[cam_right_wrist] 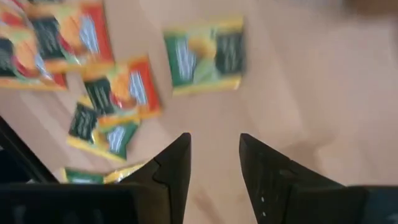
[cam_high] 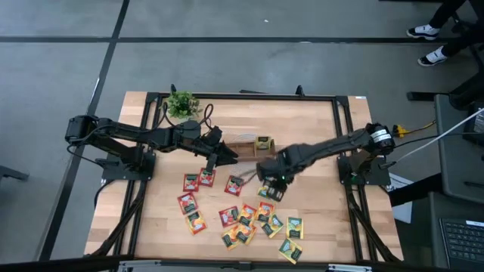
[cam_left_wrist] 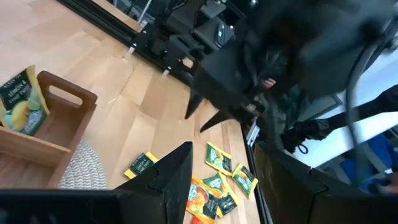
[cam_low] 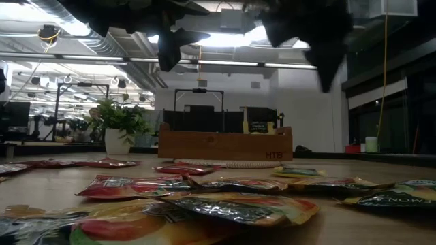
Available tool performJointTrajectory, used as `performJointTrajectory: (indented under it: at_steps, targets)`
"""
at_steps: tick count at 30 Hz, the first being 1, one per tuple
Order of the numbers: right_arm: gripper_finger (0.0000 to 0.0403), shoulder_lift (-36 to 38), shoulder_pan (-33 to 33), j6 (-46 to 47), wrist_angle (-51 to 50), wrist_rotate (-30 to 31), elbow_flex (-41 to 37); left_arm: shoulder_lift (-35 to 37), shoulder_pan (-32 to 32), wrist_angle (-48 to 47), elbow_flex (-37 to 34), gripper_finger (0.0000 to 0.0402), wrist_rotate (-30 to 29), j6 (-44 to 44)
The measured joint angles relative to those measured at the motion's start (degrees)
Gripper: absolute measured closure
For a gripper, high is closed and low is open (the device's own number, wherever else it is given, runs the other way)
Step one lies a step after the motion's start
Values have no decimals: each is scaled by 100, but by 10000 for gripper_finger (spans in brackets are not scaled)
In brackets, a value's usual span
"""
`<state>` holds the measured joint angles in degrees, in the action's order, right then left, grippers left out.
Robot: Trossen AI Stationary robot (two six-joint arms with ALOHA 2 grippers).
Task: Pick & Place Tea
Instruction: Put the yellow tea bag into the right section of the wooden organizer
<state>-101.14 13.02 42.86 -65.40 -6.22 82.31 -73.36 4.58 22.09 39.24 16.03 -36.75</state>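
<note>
Below and in front of the two claws, small flat square tea sachets [cam_high: 243, 221] lie scattered on the pale wooden table [cam_high: 151, 219]. They come in red, orange and yellow-green, each with a dark label towards one end; several overlap in a loose heap, others lie singly.

The right gripper [cam_right_wrist: 214, 152] hangs above the table with its fingers parted by a narrow gap and nothing between them. One yellow-green sachet [cam_right_wrist: 204, 56] lies flat just ahead of its tips, with the heap off to one side.

The left gripper [cam_left_wrist: 224, 155] hovers just beside the wooden tray [cam_high: 246, 145], fingers apart and empty.

The long brown tray sits behind both claws. One yellow-green sachet [cam_left_wrist: 22, 102] stands upright in a compartment at one end; what the other compartments hold cannot be told. A small potted plant [cam_high: 181, 104] stands behind the left claw.
</note>
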Motion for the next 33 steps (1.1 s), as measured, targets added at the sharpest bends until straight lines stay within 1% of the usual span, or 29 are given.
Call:
performJointTrajectory:
  at_steps: [2, 6, 8, 10, 13, 17, 23, 28, 32, 33]
  targets:
    - [265, 0, 263, 425, 99, -158, -150, 0, 0, 0, 0, 233, 96, 2]
    - [264, -2, 844, 1599, 717, -439, -453, 0, 0, 0, 0, 233, 317, 91]
    - [264, -2, 1112, 2248, 1100, -439, -527, 0, 0, 0, 0, 233, 398, 106]
    - [264, -2, 1333, 2899, 1357, -288, -586, 0, 1, 0, 0, 233, 501, 106]
    - [264, 0, 1580, 3695, 1398, -24, -586, 0, 0, 0, 0, 233, 607, 153]
    - [264, -2, 1889, 4601, 1050, 191, -586, 0, 0, 0, 0, 233, 616, 153]
    - [265, -2, 2379, 5154, 496, 457, -586, 0, 0, 0, 0, 233, 612, 153]
    - [265, -2, 2635, 5274, 485, 489, -586, 0, 0, -2, 0, 233, 563, 64]
    - [262, 0, 2791, 5459, 421, 797, -625, 0, 0, 0, 0, 233, 555, 50]
    - [257, 7, 2806, 5479, 549, 795, -729, 0, 0, -2, 0, 233, 553, 46]
